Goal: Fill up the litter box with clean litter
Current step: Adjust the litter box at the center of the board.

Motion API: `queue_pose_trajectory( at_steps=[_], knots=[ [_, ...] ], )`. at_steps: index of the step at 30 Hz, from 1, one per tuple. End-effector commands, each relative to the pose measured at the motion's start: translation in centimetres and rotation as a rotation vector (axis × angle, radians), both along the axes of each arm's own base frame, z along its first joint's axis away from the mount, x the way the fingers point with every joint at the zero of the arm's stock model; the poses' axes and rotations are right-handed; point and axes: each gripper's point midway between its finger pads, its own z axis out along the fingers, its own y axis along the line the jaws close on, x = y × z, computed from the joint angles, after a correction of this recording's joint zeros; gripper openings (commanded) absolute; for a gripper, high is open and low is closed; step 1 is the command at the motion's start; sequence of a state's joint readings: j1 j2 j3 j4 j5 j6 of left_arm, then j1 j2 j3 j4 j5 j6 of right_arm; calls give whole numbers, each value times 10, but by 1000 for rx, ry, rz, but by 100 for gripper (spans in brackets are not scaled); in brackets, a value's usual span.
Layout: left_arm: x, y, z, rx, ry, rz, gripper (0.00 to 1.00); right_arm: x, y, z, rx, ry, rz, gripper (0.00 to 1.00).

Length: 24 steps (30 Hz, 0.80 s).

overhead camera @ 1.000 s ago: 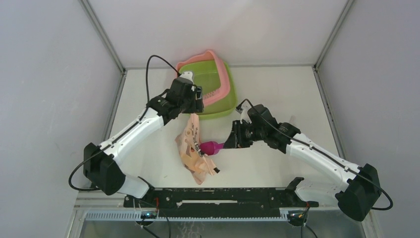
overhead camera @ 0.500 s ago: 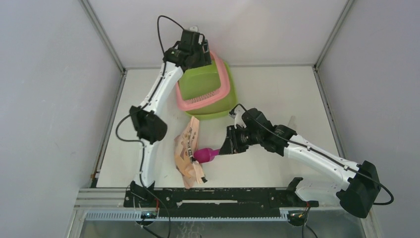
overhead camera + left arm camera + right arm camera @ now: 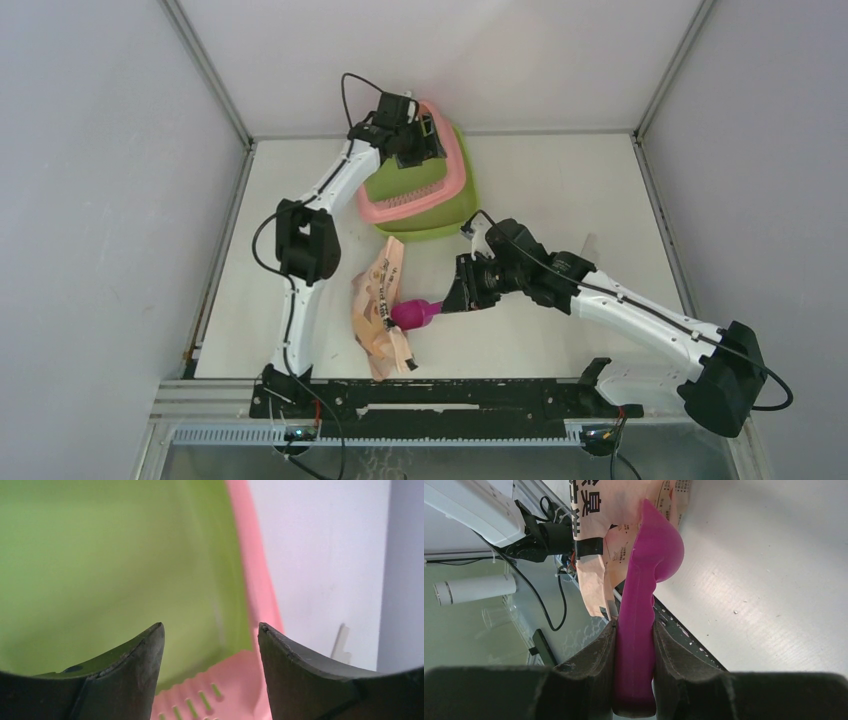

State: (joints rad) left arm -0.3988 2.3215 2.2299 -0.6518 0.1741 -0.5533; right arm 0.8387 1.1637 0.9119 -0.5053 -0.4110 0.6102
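From above: finds the litter box at twelve o'clock on the table, with its pink grid end turned toward six. Puts the left gripper over the box's far end. Places the right gripper near the table's centre, clamped on the magenta scoop, bowl pointing to nine o'clock at the peach-pink bag. Has the bag lying toward seven o'clock, its upper corner near the box.

From the left wrist: shows both fingers spread wide with nothing between them, looking into the lime-green basin. Reveals only bare green floor, with no litter to be made out there. Catches the perforated grid at six o'clock and the pink rim running up toward one.

From the right wrist: shows the fingers pressed onto the scoop handle from both sides, the bowl up at twelve o'clock in front of the bag's printed face. Cannot tell whether bowl and bag touch. Gives only the bowl's back, so cannot tell whether any granules sit inside.

Judged overall: looks like an early stage. Scoop in hand and box in place, yet no filling visible. Leaves loading the scoop at the bag, carrying it to twelve o'clock and tipping it into the basin, probably several times.
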Motion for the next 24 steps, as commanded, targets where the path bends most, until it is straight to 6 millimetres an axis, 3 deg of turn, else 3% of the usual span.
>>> queue_pose_trajectory(
  at_steps=[1, 4, 10, 19, 21, 24],
  knots=[
    [4, -34, 76, -134, -172, -43, 73, 0, 6, 20, 38, -44, 19, 0],
    [-2, -33, 84, -139, -194, -27, 73, -1, 2, 20, 29, -49, 14, 0],
    [-6, -39, 73, -149, -172, -30, 73, -1, 3, 20, 32, -49, 18, 0],
    [8, -59, 60, -165, -170, -34, 73, -6, -3, 18, 23, -52, 13, 0],
    [11, -63, 59, -174, -171, -35, 69, -7, -6, 18, 19, -53, 8, 0],
    [17, -68, 56, -183, -175, -35, 51, -10, -12, 18, 14, -55, -2, 0]
  ],
)
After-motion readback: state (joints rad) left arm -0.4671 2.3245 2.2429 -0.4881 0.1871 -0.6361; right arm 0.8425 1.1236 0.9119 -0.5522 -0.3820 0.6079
